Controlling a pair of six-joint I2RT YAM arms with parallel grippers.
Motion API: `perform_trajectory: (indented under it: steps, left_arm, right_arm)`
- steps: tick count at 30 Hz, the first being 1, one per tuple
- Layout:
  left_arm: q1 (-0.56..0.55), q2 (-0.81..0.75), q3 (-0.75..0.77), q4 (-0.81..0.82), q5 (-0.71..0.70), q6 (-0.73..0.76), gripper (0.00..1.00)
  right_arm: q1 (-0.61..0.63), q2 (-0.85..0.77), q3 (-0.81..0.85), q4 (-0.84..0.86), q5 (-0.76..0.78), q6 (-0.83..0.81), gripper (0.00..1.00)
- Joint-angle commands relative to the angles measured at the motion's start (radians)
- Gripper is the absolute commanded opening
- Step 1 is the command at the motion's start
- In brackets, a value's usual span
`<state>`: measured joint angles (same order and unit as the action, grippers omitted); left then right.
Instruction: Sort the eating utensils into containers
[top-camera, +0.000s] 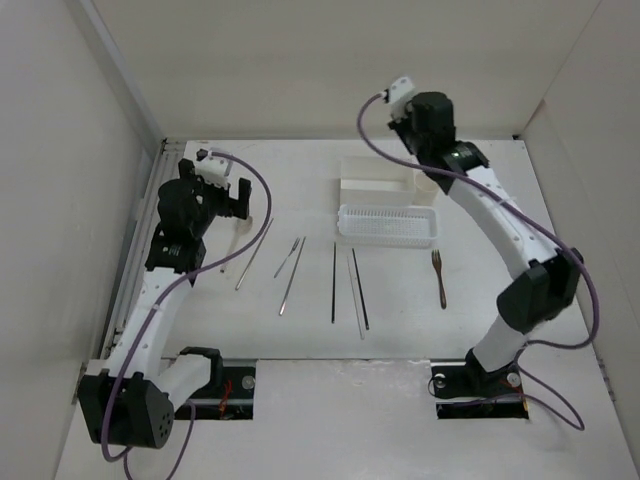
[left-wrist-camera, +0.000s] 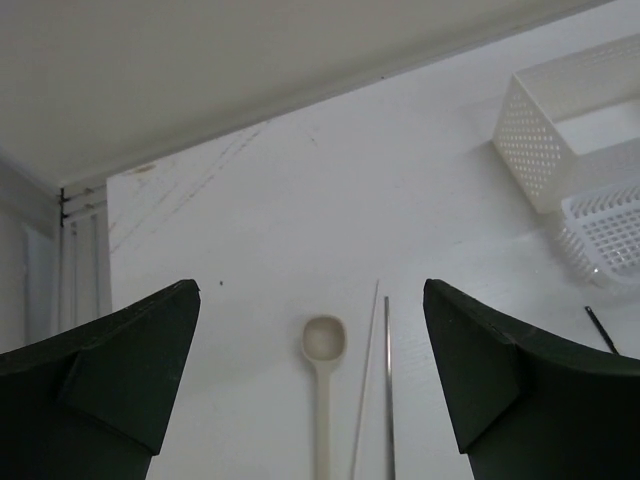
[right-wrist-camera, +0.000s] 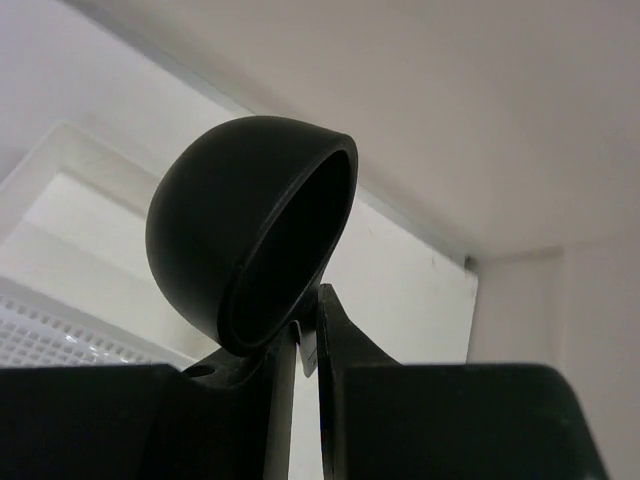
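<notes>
White table (top-camera: 300, 340) and pale walls fill the top view. A loose row of utensils lies across the middle of the table. At the left is a silvery chopstick (top-camera: 254, 255), and beside it a small silvery fork and another silvery chopstick lie side by side. Next comes a dark chopstick (top-camera: 333, 282), then a pair of chopsticks (top-camera: 358, 292), one pale and one dark, side by side. A small dark fork (top-camera: 438, 276) lies well off to the right. Behind the row, the perforated tray (top-camera: 388, 226) sits just in front of the deep box (top-camera: 375, 180). A cream cup (top-camera: 426, 186) peeks out at the box's right end, partly under the right arm (top-camera: 500, 220). The left arm (top-camera: 150, 300) reaches over the table's left side.

In the left wrist view, the left claw (left-wrist-camera: 310, 292) is spread wide, with nothing between its fingers (left-wrist-camera: 130, 370). On the table below lies a cream spoon (left-wrist-camera: 322, 400), its bowl pointing away. A pale chopstick (left-wrist-camera: 365, 390) and a grey chopstick (left-wrist-camera: 388, 400) lie just to its right. The box and tray show at the upper right.

In the right wrist view, the right claw (right-wrist-camera: 308, 345) is pressed together on the handle of a black spoon (right-wrist-camera: 250, 240). The spoon's deep bowl stands up above the fingers. The white box lies below at the left, with a corner of the tray at the lower left.
</notes>
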<state>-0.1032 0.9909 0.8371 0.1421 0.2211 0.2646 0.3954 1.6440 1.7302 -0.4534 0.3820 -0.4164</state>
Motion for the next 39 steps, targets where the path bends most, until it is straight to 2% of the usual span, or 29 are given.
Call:
perform_trajectory:
  steps: [1,4,8,16,18,20,22,30,35,39]
  left_arm:
    - [0.025,0.06,0.081,-0.105,0.047,-0.117,0.92]
    - [0.052,0.142,0.109,-0.145,0.047,-0.104,0.87]
    - [0.062,0.163,0.103,-0.119,-0.011,-0.056,0.87]
    - [0.091,0.218,0.021,-0.061,0.006,-0.021,0.9]
    - [0.091,0.23,0.007,-0.07,0.027,-0.01,0.91]
    - [0.091,0.239,-0.009,-0.07,0.037,-0.01,0.91]
    - [0.091,0.239,-0.035,-0.081,0.037,0.022,0.92]
    - [0.091,0.27,-0.059,-0.17,0.047,0.107,0.94]
    - [0.091,0.27,-0.089,-0.17,0.021,0.149,0.94]
    - [0.091,0.316,-0.089,-0.182,0.021,0.18,0.84]
  right_arm:
    - [0.048,0.114,0.012,0.157,-0.125,-0.375,0.0]
    - [0.059,0.227,0.058,0.185,-0.222,-0.395,0.0]
    - [0.059,0.319,0.138,0.093,-0.244,-0.429,0.0]
    - [0.059,0.393,0.077,0.127,-0.232,-0.479,0.0]
    - [0.068,0.393,0.066,0.127,-0.232,-0.479,0.04]
    - [0.068,0.393,0.055,0.118,-0.232,-0.479,0.17]
    - [0.077,0.393,0.042,0.133,-0.198,-0.469,0.23]
    - [0.077,0.375,-0.012,0.133,-0.178,-0.46,0.39]
    - [0.077,0.375,0.017,0.156,-0.164,-0.438,0.41]
    - [0.077,0.329,0.038,0.191,-0.164,-0.404,0.41]
